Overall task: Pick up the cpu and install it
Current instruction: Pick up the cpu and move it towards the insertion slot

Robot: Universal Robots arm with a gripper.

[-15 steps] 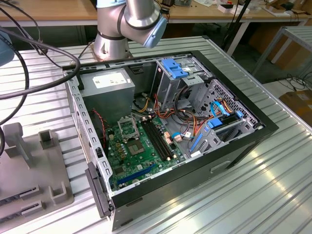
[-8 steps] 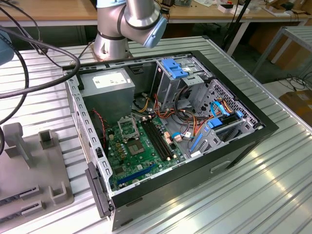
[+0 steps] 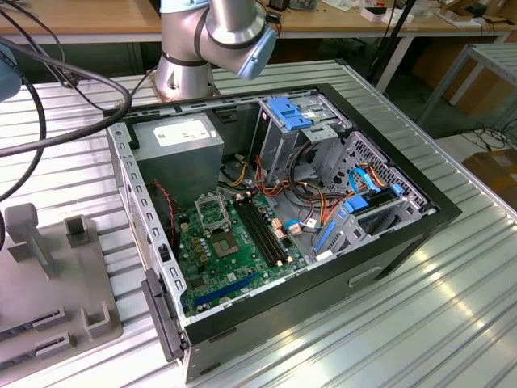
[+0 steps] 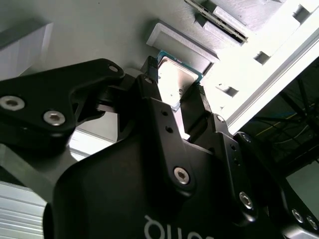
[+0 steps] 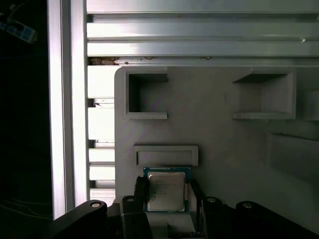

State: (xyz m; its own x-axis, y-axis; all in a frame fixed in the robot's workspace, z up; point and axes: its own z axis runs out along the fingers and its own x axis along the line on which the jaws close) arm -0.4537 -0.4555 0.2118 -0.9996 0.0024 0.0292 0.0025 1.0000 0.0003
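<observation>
The cpu [image 5: 167, 192], a light, stiff, thin chip (underside likely delicate, metal top slick), lies flat on the grey tray [image 5: 224, 149], straddled at two opposite edges, the sensible hold, by the claw [image 5: 168, 188], though whether it clamps yet I cannot tell.

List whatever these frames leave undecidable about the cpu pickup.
1. First wrist view: the cpu's side edges are partly covered by the fingers of the gripper.
2. Second wrist view: glare washes out the cpu's top, and the gripper covers part of it.
3. Exterior view: the socket is too small to tell whether it is open or empty.
4. Exterior view: the grey tray is cut off by the picture's left edge.
</observation>
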